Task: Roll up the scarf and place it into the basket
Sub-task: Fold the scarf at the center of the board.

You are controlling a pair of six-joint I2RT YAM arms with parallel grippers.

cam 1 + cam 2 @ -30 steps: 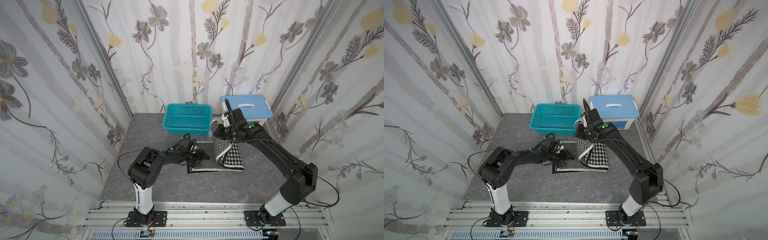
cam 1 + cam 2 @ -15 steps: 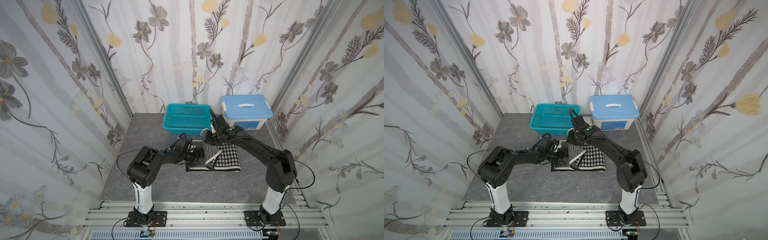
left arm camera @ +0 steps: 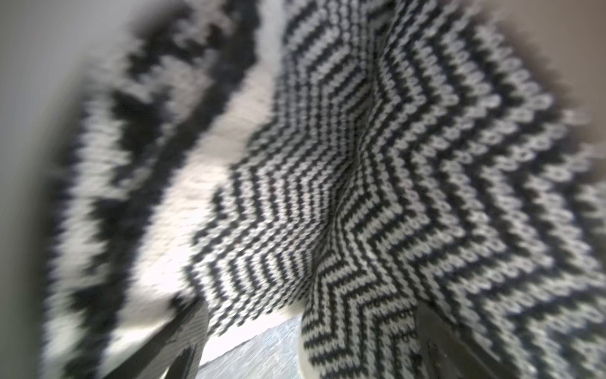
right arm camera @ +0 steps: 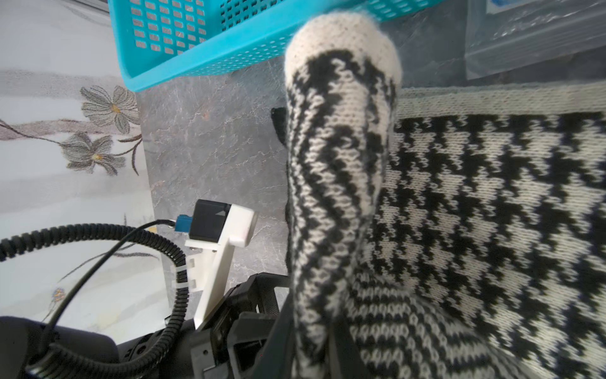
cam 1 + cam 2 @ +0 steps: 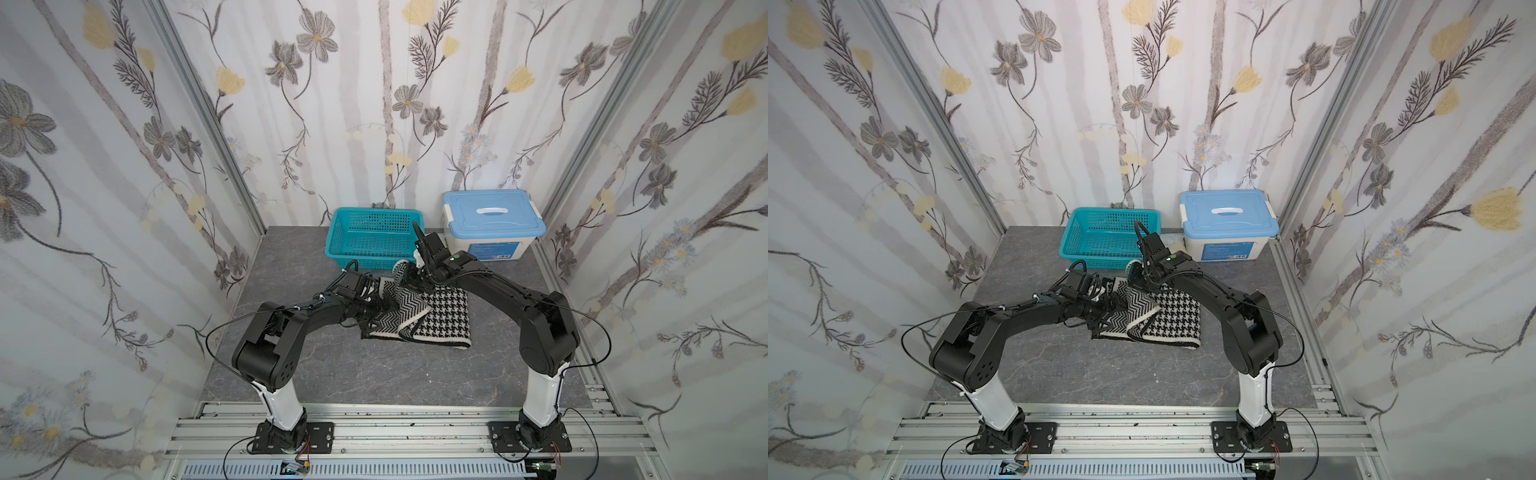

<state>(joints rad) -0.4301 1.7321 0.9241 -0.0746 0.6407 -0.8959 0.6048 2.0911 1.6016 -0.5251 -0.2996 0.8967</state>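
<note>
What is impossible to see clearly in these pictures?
Right tool grip: right wrist view, scarf covers its fingertips.
Scarf edge: left wrist view, blurred, too near the lens.
Storage box label: both top views, too small to read.
Basket: right wrist view, cut by the edge.

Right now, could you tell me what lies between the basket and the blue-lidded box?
In a top view, a small pale lump sits there, beyond the right arm's wrist.

Ahead of me, at the back right of the gray marbled tabletop [image 5: 374, 370], stands a white storage box [image 5: 490, 247] with its light blue lid [image 5: 492, 212] on, clear in both top views. A small pale lump [image 5: 1172, 240] lies just beside it, too small to make out. Floral wallpaper [image 5: 374, 104] covers the three walls.
</note>
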